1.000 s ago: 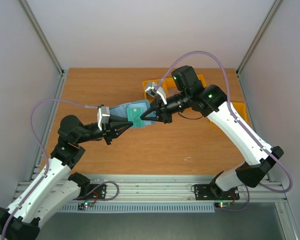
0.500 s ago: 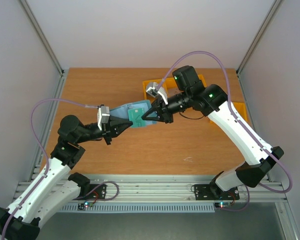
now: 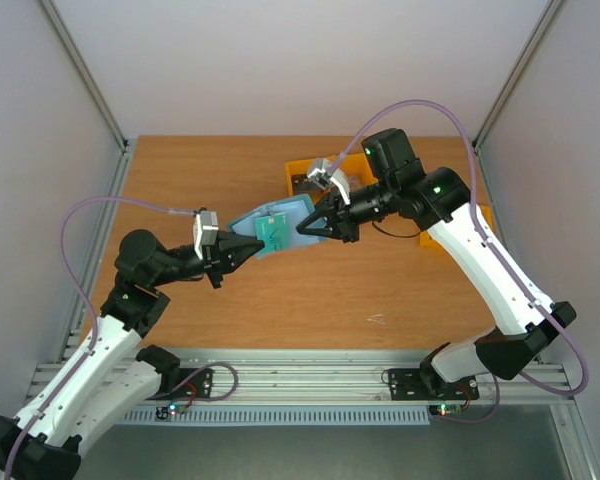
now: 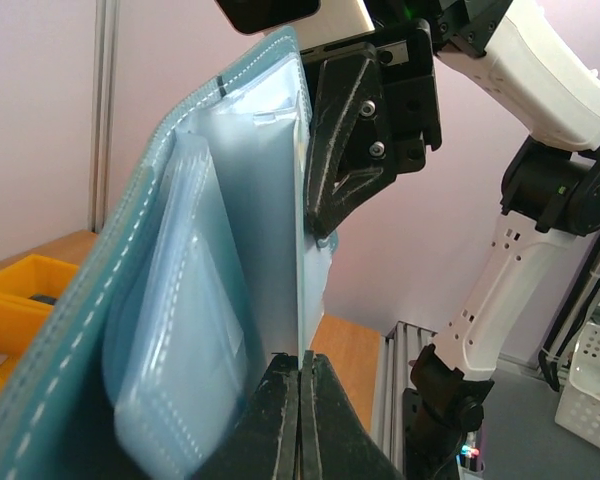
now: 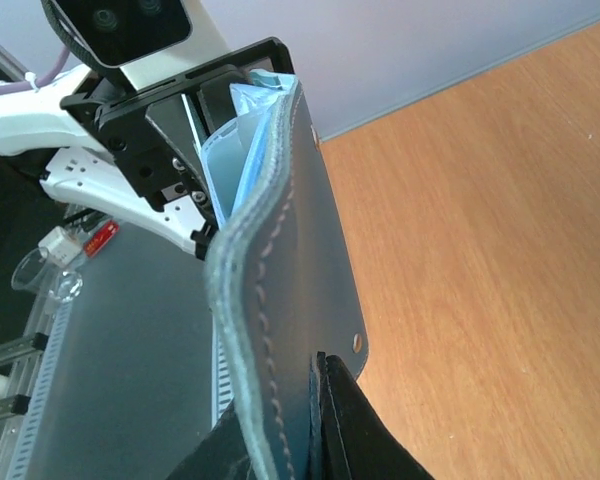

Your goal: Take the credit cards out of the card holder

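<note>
card holder [image 3: 244,222] held aloft, unfolded — printed credit card [image 3: 273,230] inside it.

The card holder [image 3: 246,222], a teal-blue bifold with pale stitching, hangs unfolded above the table's middle, a little toward 12 o'clock, lifted off the wood and standing on edge. The left tool [image 3: 252,246] pinches the credit card's 9 o'clock edge and the right tool [image 3: 300,229] the holder's 3 o'clock edge. Its clear inner pockets [image 4: 170,330] bulge outward. One credit card [image 3: 273,229], teal-green with white print, sits in the 3 o'clock panel.
</note>
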Controlling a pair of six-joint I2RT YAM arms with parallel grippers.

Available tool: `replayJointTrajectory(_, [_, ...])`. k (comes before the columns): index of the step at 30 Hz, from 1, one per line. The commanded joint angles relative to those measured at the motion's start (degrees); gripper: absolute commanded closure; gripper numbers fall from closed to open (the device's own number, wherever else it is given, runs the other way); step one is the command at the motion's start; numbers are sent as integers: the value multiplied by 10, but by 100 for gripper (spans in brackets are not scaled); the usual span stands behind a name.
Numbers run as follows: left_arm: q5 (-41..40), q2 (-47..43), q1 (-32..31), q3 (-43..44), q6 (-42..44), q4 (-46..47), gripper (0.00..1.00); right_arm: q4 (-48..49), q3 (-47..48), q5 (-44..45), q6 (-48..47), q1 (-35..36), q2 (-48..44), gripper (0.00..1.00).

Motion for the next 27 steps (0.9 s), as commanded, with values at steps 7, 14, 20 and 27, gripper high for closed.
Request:
replayJointTrajectory(7, [-54, -17, 16, 5, 9, 3, 100, 63, -66, -13, 79, -125, -38, 99])
replayJointTrajectory(14, [-76, -22, 24, 1, 17, -3, 100, 102, -128, 52, 238, -161, 22, 99])
replayJointTrajectory(20, [-86, -19, 24, 1, 14, -2, 100, 277, -269, 108, 464, -117, 77, 99])
replayJointTrajectory(27, [-86, -17, 24, -1, 16, -2, 100, 382, -315, 72, 538, -70, 172, 97])
